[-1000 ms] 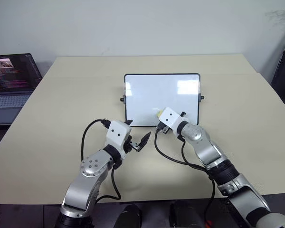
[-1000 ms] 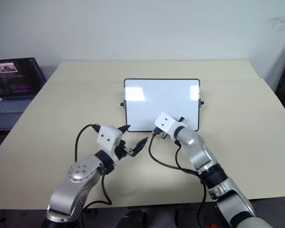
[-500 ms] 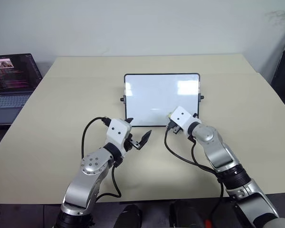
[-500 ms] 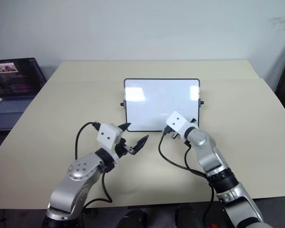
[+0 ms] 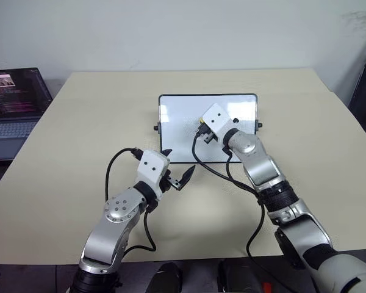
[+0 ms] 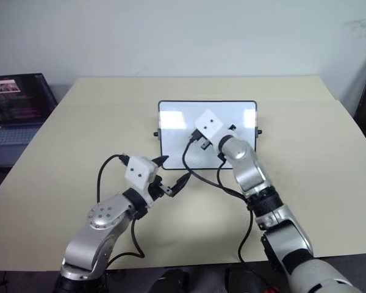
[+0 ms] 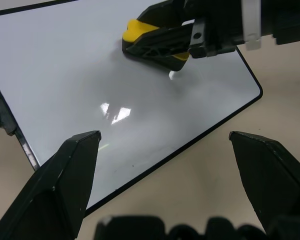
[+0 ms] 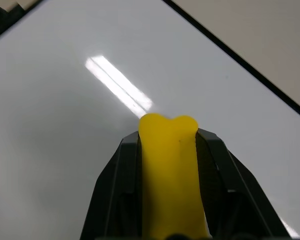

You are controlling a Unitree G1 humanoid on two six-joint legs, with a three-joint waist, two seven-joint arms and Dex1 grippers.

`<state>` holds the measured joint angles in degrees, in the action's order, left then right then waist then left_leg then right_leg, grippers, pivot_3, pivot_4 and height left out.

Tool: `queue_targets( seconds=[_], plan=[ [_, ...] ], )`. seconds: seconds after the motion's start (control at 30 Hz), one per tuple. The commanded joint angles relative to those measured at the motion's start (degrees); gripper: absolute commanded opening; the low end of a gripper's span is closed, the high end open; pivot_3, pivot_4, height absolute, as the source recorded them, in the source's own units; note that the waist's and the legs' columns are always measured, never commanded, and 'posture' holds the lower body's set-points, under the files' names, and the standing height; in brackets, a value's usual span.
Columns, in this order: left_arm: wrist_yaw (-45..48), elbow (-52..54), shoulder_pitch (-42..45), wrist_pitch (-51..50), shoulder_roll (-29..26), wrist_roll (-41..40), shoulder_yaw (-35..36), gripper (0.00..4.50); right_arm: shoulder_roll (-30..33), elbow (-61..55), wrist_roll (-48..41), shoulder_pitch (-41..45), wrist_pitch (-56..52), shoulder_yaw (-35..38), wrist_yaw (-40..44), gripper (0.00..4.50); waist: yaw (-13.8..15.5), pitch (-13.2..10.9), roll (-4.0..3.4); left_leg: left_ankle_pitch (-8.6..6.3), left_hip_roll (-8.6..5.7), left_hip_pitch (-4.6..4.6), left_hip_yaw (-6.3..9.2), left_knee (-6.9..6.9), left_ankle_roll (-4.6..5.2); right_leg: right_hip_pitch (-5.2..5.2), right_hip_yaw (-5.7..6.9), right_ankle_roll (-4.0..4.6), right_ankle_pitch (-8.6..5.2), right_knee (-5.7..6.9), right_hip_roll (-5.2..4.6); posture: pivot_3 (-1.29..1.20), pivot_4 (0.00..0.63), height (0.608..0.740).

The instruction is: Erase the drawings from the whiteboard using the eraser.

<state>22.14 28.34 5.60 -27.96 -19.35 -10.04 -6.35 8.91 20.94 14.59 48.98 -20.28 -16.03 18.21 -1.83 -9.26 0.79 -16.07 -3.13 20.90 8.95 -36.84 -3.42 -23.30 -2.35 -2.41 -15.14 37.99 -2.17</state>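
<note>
The whiteboard point(image 5: 178, 116) stands tilted back at mid-table, a glossy white board in a thin black frame. My right gripper point(image 5: 200, 130) is shut on the yellow eraser point(image 8: 169, 180), whose dark underside point(image 7: 149, 49) lies against the upper middle of the board. My left gripper point(image 5: 175, 168) hangs open and empty in front of the board's lower left corner, clear of it. The drawings are out of view. The bare board face point(image 7: 65, 75) looks white with light reflections.
An open laptop point(image 5: 13, 104) sits off the table's far left edge. The beige table point(image 5: 79, 134) spreads wide around the board. Black cables point(image 5: 216, 174) loop from my right wrist down in front of the board's lower edge.
My right gripper, still shut on the eraser, slid right along the board's lower edge, then rose up and left to its upper middle. The left gripper stayed put.
</note>
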Motion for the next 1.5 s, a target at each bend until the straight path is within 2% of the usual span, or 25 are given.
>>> queue_targets(
  seconds=[0.03, 0.27, 0.57, 0.8, 0.93, 1.07, 1.17, 1.27, 1.37, 1.5],
  plan=[
    [0.2, 1.7, -0.2, 1.1, 0.0, 0.0, 0.2, 4.50, 0.3, 3.8, 0.4, 3.1, 5.3, 0.8, -1.6, 1.14, -0.1, 0.0, 0.00, 0.00, 0.01, -0.01, -0.02, 0.00, 0.00, 0.00, -0.01, 0.00, 0.00, 0.01, 0.00, 0.00, 0.150, 0.740],
    [-0.4, 2.6, -0.8, 0.8, 0.1, 0.0, 0.2, 4.50, 0.5, 7.4, 0.7, 3.2, 7.9, 0.4, -1.7, 1.14, -0.1, 0.0, 0.00, -0.06, 0.03, -0.07, -0.09, -0.03, 0.11, 0.03, -0.03, 0.01, 0.01, 0.08, 0.01, 0.00, 0.150, 0.740],
    [-0.5, 3.1, -0.8, 0.2, 0.0, -0.1, 0.5, 4.50, 2.5, -0.8, 1.3, -3.7, 4.2, -0.2, 0.9, 1.14, 0.0, 0.0, 0.00, -0.06, 0.03, -0.06, -0.05, -0.04, 0.11, 0.05, -0.03, 0.02, 0.01, 0.08, 0.01, 0.00, 0.150, 0.740],
    [-0.4, 3.2, -0.4, -0.2, 0.0, -0.3, 0.4, 4.50, 5.6, -5.0, 1.2, -6.9, 1.2, 1.1, 1.6, 1.14, 0.0, 0.0, 0.01, -0.06, 0.02, -0.07, -0.03, -0.07, 0.13, 0.09, 0.02, 0.01, 0.01, 0.09, 0.02, 0.00, 0.150, 0.740],
    [0.0, 2.6, 0.2, -0.1, -0.1, -0.5, 0.5, 4.50, 5.3, -8.2, 0.0, -7.4, -0.6, 2.3, 1.1, 1.14, 0.1, 0.0, 0.01, -0.06, 0.02, -0.07, -0.03, -0.08, 0.12, 0.10, 0.01, 0.01, 0.01, 0.09, 0.01, 0.00, 0.150, 0.740],
    [0.6, 2.2, 0.4, 0.0, -0.3, -0.6, 0.3, 4.50, 4.4, -14.5, -3.1, -7.9, -5.4, 3.8, 3.8, 1.14, 0.0, 0.0, 0.00, -0.05, 0.03, -0.06, -0.03, -0.07, 0.11, 0.09, 0.00, 0.01, 0.01, 0.08, 0.01, 0.00, 0.150, 0.740],
    [0.8, 2.0, 0.6, 0.0, -0.5, -0.6, 0.4, 4.50, 4.0, -19.9, -5.4, -9.3, -12.5, 5.1, 5.6, 1.14, 0.1, 0.0, 0.01, -0.06, 0.04, -0.04, 0.01, -0.04, 0.11, 0.07, 0.00, 0.01, 0.01, 0.04, 0.01, 0.00, 0.150, 0.740],
    [1.1, 2.0, 0.5, 0.0, -0.4, -0.7, 0.5, 4.50, 4.4, -30.4, -8.5, -13.1, -22.5, 7.5, 7.3, 1.14, 0.1, 0.0, 0.00, -0.06, 0.03, 0.02, 0.11, -0.01, 0.10, 0.04, 0.00, 0.00, 0.00, -0.02, -0.01, 0.00, 0.150, 0.740],
    [1.4, 1.8, 0.6, -0.1, -0.5, -0.7, 0.3, 4.50, 5.1, -38.1, -10.0, -16.1, -30.8, 9.6, 7.0, 1.14, 0.2, 0.0, 0.00, -0.07, 0.02, 0.05, 0.15, -0.01, 0.10, 0.03, 0.01, -0.01, -0.01, -0.05, -0.03, 0.00, 0.150, 0.740],
    [1.5, 1.3, 1.4, -0.3, -0.2, -0.9, 0.1, 4.50, 4.8, -42.7, -10.4, -20.1, -37.0, 13.1, 3.8, 1.14, 0.2, 0.0, 0.00, -0.09, 0.03, 0.02, 0.15, -0.02, 0.15, 0.04, 0.03, -0.01, -0.01, -0.01, -0.02, 0.00, 0.150, 0.740]
  ],
)
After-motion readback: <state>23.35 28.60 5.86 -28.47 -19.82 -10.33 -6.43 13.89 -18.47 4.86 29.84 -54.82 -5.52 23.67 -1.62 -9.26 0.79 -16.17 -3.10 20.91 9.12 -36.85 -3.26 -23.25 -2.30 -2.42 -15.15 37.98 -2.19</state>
